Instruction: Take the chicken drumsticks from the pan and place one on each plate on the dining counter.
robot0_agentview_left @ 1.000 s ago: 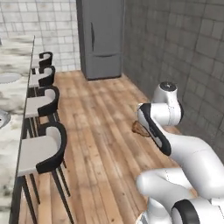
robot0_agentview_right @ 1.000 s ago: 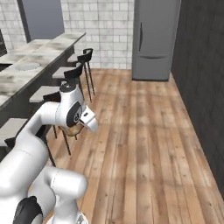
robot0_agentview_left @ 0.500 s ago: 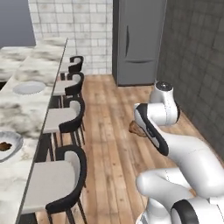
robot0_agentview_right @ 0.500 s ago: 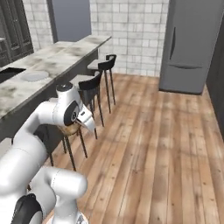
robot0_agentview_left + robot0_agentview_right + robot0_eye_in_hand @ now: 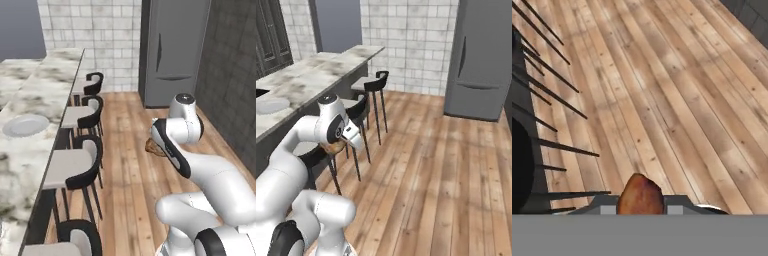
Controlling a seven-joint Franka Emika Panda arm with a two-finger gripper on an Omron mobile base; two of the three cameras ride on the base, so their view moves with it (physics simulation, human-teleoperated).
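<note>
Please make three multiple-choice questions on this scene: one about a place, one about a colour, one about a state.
1. Where does the empty plate lie?
A. on the wooden floor
B. on the dining counter
C. on a stool seat

2. What colour is the refrigerator?
A. grey
B. red
C. white

3. What is the state of the gripper?
A. open and empty
B. shut on a plate
C. shut on a chicken drumstick

Answers:
1. B, the plate rests on the marble top above the stools.
2. A, its doors are plain grey.
3. C, the hand view shows the orange-brown piece between the gripper's fingers.
</note>
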